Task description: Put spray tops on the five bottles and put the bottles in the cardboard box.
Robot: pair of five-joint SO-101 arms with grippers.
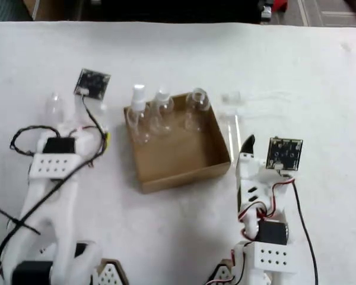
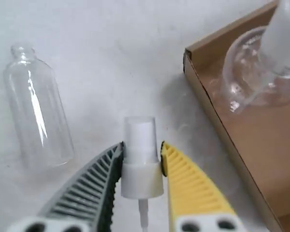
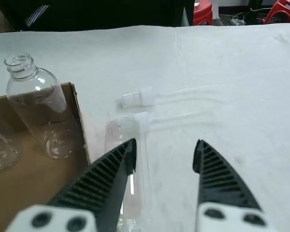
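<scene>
Left wrist view reveals my left claw (image 2: 141, 147) clamped on a spray top (image 2: 141, 179), bare bottle (image 2: 36, 116) near; right claw (image 3: 165, 147) spread beside second bottle (image 3: 118, 135).

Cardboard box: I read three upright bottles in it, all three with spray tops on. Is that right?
Not quite: only two have spray tops on. The cardboard box holds three upright bottles, but the open-necked bottle at its corner has none, as the right wrist view shows.
</scene>
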